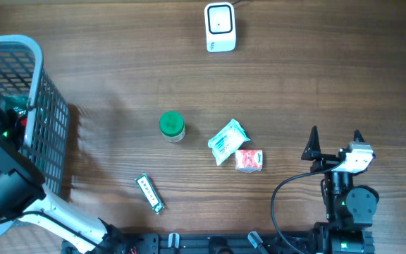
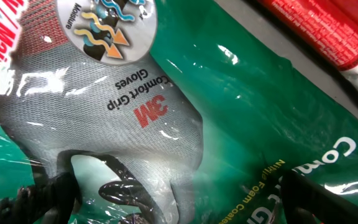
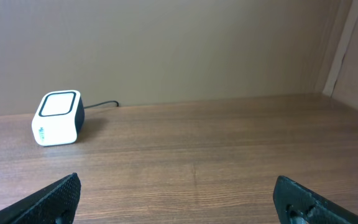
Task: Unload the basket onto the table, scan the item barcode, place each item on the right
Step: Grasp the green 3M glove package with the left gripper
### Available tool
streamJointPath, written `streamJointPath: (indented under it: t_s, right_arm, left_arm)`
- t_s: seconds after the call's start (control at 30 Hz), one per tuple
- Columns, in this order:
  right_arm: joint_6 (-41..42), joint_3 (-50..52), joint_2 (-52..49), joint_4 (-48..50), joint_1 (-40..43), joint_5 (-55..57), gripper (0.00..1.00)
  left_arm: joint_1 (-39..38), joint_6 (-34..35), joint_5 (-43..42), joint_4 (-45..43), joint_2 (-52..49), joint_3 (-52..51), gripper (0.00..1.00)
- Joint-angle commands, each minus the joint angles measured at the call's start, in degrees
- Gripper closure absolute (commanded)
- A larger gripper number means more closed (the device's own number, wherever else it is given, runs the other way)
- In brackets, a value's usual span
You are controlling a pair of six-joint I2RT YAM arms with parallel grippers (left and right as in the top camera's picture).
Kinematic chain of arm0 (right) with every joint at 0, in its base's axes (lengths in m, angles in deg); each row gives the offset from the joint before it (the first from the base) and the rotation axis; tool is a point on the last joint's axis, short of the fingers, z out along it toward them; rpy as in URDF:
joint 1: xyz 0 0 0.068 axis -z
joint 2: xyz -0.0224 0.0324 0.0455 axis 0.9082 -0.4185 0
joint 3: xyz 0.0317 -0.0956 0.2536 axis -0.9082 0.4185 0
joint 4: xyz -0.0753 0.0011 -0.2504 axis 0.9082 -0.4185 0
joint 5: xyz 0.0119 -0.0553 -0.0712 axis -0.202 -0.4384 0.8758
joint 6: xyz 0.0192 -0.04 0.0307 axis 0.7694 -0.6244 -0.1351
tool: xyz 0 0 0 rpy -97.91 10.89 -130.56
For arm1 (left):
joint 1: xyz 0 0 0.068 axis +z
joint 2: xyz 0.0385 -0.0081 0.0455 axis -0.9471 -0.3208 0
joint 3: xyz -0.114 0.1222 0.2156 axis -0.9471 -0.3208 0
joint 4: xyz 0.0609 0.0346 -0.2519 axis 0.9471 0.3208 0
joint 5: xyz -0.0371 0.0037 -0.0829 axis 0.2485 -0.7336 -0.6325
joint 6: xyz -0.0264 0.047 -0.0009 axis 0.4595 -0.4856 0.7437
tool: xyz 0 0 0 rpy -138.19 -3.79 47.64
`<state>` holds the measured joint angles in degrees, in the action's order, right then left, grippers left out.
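A green packet of 3M Comfort Grip gloves [image 2: 142, 106] fills the left wrist view; no barcode shows on it. My left gripper [image 2: 179, 202] hangs open just above the packet, its dark fingers [image 2: 45, 196] at the bottom corners of the view. From overhead, the left arm [image 1: 2, 180] reaches into the grey basket [image 1: 48, 106]. The white scanner [image 1: 220, 27] stands at the table's far edge and also shows as the scanner [image 3: 56, 117] in the right wrist view. My right gripper [image 1: 335, 135] is open and empty near the front right, and its gripper [image 3: 176, 190] faces bare wood.
On the table lie a green-lidded jar [image 1: 171, 126], a white and teal wipes packet [image 1: 227, 140], a red and white packet [image 1: 249, 160] and a small green stick pack [image 1: 150, 193]. A red package [image 2: 319, 28] lies beside the gloves in the basket.
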<state>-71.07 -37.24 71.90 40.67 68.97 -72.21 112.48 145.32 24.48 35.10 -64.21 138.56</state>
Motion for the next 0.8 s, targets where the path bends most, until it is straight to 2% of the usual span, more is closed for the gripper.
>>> streamJointPath:
  t_s: [0.0,0.07,0.13,0.17,0.2,0.43,0.6,0.77]
  right_arm:
    - [-0.55,0.04,0.2,0.17,0.33,-0.5,0.0]
    - [-0.55,0.04,0.2,0.17,0.33,-0.52,0.0]
    - [-0.55,0.04,0.2,0.2,0.33,-0.52,0.0]
    - [-0.55,0.04,0.2,0.17,0.33,-0.52,0.0]
    - [-0.55,0.04,0.2,0.17,0.33,-0.52,0.0]
    - [-0.55,0.04,0.2,0.17,0.33,-0.52,0.0]
    - [-0.55,0.04,0.2,0.2,0.33,-0.52,0.0]
    - [-0.55,0.04,0.2,0.17,0.33,-0.52,0.0]
  left_arm:
    - [-0.04,0.35,-0.5,-0.83,-9.9,-6.1,0.0]
    - [-0.04,0.35,-0.52,-0.81,-11.1,-6.1,0.03]
    - [-0.04,0.33,-0.68,-0.79,-12.11,-6.43,0.52]
    - [-0.04,0.33,-0.63,-0.83,-12.28,-7.19,0.86]
    - [-0.04,0.31,-0.63,-0.81,-12.28,-7.78,0.96]
    - [-0.11,0.0,-0.48,1.62,-9.77,-7.76,0.96]
    - [-0.17,-0.59,-0.52,2.64,-1.33,-7.26,0.96]
    - [-0.22,-4.55,-2.38,3.39,8.87,-7.15,0.96]
